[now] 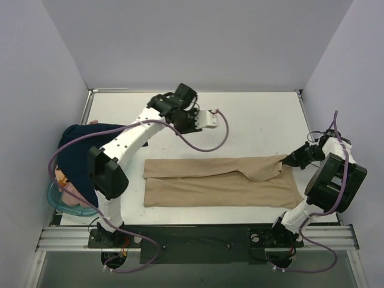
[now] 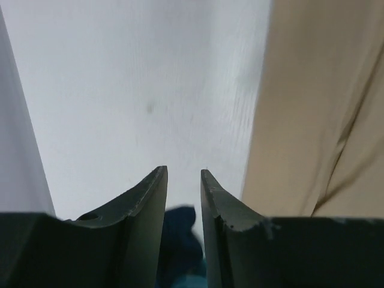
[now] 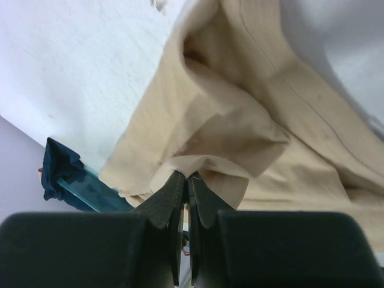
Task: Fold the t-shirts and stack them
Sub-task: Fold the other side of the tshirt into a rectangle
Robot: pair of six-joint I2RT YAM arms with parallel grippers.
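Tan cloth is pinched in the right jaws, which are closed tight on a small bunched fold at the edge of the tan t-shirt [image 3: 240,132]; only a narrow gap shows between them in the right wrist view. From that pinch the fabric fans up and to the right of that frame, creased and doubled over.

In the top view the tan t-shirt [image 1: 222,180] lies flat on the worktop [image 1: 258,120] as a long strip, long axis left-right across the middle of the frame. The pinch is at its upper-right corner, beside the right arm [image 1: 327,180]. So the rest of the shirt lies leftward from those jaws, and a fold would likely carry that end left along the strip.

Left jaws: narrow gap, nothing held or touched. In the left wrist view they sit over bare worktop, the tan cloth off to frame right. The left arm [image 1: 129,141] reaches to upper centre of the top view, above the strip and apart from it.

At the left edge, a navy t-shirt [image 1: 84,150] drapes over a teal basket [image 1: 55,198], with pinkish cloth [image 1: 69,191] under it.
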